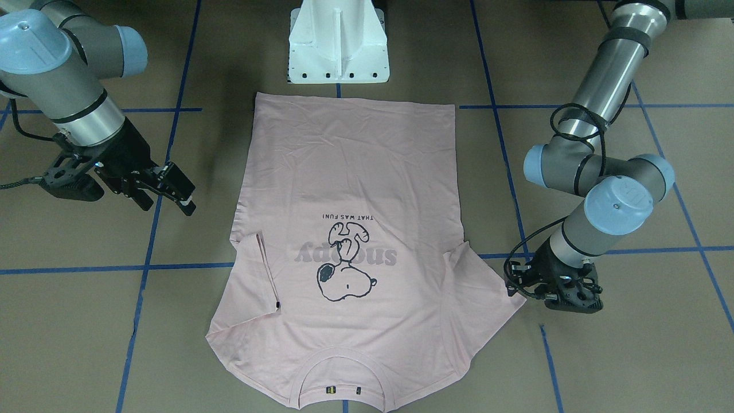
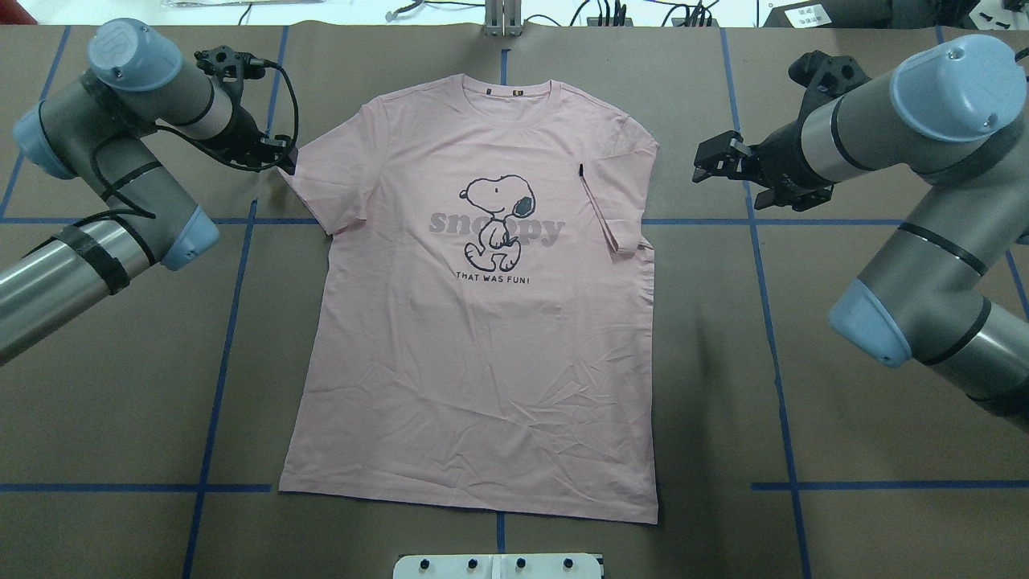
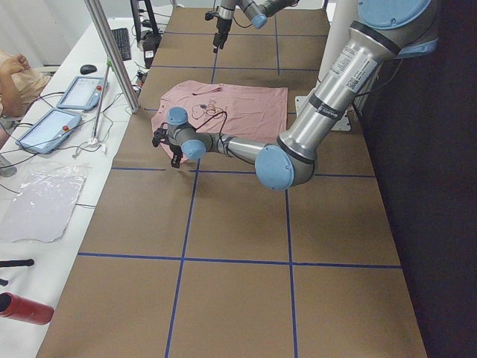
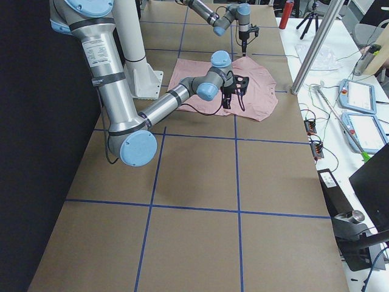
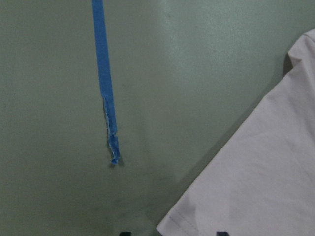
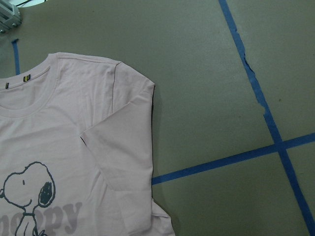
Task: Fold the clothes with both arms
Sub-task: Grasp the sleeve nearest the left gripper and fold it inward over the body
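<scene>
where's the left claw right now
In the overhead view, the left claw is on the left side, at the outer edge of the T-shirt's unfolded sleeve.

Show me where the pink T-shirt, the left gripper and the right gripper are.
pink T-shirt point(image 2: 482, 362), overhead view, plain fabric below the print.
left gripper point(image 2: 283, 161), overhead view, midway between its jaws, at the sleeve tip.
right gripper point(image 2: 701, 167), overhead view, midway between its jaws.

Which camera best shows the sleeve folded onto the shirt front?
Right wrist view: the folded sleeve lies close-up, edges clear. Overhead and front-facing show it smaller; side views too distant; left wrist misses it.
</scene>
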`<state>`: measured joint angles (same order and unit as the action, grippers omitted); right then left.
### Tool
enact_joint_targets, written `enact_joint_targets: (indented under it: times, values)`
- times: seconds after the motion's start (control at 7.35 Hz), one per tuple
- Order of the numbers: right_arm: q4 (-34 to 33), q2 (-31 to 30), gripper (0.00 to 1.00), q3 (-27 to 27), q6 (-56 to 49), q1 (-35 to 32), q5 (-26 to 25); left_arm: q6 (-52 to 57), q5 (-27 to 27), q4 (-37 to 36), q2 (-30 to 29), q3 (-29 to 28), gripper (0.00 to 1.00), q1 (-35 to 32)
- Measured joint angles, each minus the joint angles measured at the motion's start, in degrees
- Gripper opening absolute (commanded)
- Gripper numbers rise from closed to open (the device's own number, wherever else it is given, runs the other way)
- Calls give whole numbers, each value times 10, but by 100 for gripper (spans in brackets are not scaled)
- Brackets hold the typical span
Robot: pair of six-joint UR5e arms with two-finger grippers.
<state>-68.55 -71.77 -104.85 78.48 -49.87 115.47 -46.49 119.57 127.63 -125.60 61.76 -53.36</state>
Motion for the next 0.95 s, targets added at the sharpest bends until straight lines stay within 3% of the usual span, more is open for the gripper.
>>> enact_joint_targets:
  times: [0.27, 0.68, 0.82, 0.95]
  values:
    - [0, -1, 100, 0, 0, 0, -2, -1, 0, 1, -3, -5, 59, 2]
    - [0, -1, 100, 2, -1, 0, -3, -1, 0, 1, -11, -15, 42, 2]
    - [0, -1, 100, 3, -1, 0, -3, -1, 0, 2, -12, -17, 29, 2]
    - [0, -1, 100, 3, -1, 0, -3, 0, 0, 2, -13, -20, 0, 2]
